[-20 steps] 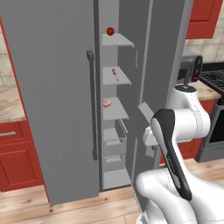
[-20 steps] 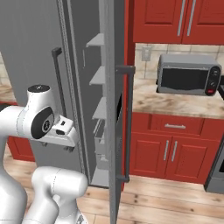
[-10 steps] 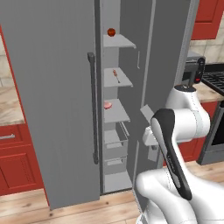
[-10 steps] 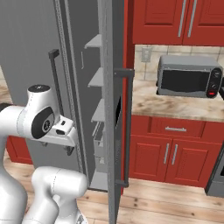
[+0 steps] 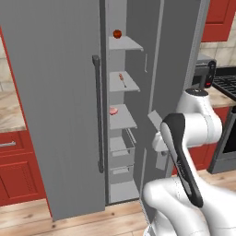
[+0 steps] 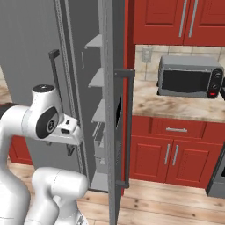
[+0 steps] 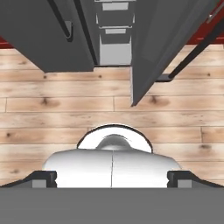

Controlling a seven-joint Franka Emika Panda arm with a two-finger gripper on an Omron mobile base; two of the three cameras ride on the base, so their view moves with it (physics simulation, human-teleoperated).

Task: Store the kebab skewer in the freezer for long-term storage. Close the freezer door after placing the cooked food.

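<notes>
Up and ahead of the spread, empty claw (image 7: 112, 175), the kebab skewer (image 5: 122, 79) lies on a freezer (image 5: 120, 138) shelf, while the whole view has edged closer, so only shutting the open freezer door (image 6: 115, 132) seems left.

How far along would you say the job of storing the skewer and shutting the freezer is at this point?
Done: the kebab skewer lies on a freezer shelf. In hand: nothing; the arm is folded low beside the opening. Left: the freezer door stands ajar, edge-on to the right base camera, and needs pushing shut.
</notes>
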